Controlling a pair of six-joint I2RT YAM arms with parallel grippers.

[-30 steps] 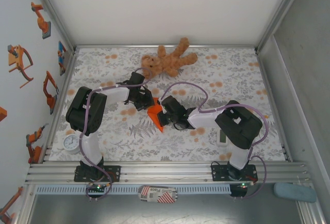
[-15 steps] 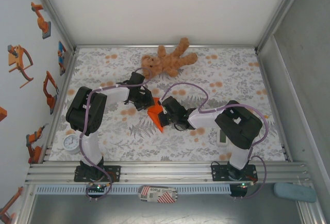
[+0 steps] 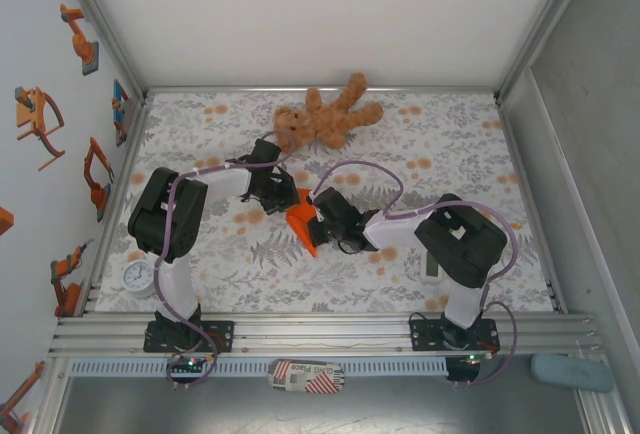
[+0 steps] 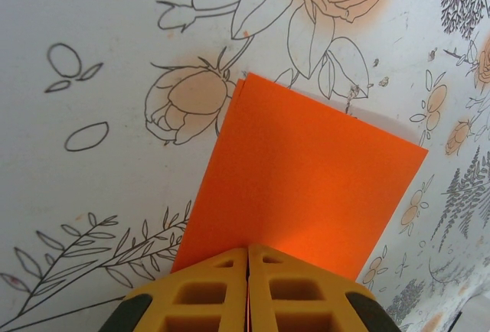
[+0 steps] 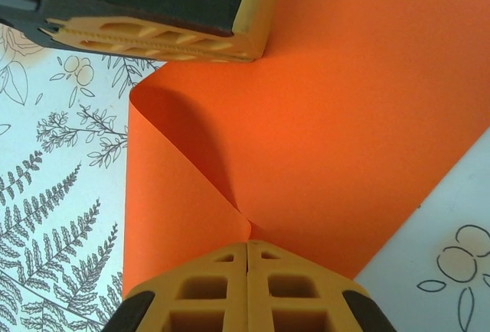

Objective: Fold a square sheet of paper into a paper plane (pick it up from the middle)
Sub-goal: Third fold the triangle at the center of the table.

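Note:
The square sheet of paper (image 3: 301, 224) is bright orange and hangs bent between both grippers just above the table's middle. In the left wrist view the sheet (image 4: 306, 171) spreads flat ahead, with my left gripper (image 4: 247, 252) shut on its near edge. In the right wrist view the paper (image 5: 344, 133) curls over in a loose fold at the left, and my right gripper (image 5: 246, 245) is shut on it where the fold's crease ends. A left finger (image 5: 153, 3) pinches the far edge there. From above, the left gripper (image 3: 291, 197) and right gripper (image 3: 316, 216) face each other. A finished paper plane is out of view.
A brown teddy bear (image 3: 325, 119) lies at the back centre of the flower-patterned table (image 3: 450, 154). A round white dial (image 3: 138, 276) sits at the front left. A small white gadget (image 3: 432, 264) lies beside the right arm. Side walls close in the table.

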